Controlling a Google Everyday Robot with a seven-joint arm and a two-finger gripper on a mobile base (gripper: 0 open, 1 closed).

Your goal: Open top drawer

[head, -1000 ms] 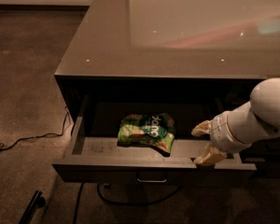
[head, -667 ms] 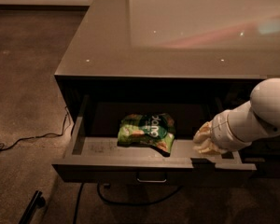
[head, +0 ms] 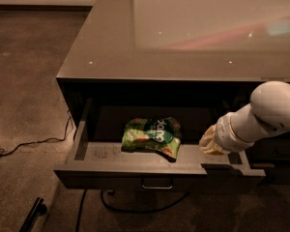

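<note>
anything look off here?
Nothing damaged or spilled. The top drawer stands open with a crumpled green snack bag lying inside; the gripper sits over its right front corner.

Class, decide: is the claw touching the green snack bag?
Apart. The camera view shows bare floor between the claw, at the right end of the top drawer, and the bag.

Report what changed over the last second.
The pale pincer shifted slightly at the front rim of the wide dark grey-brown top drawer, at its right end. The drawer stayed open; the green snack bag inside did not move.
</note>
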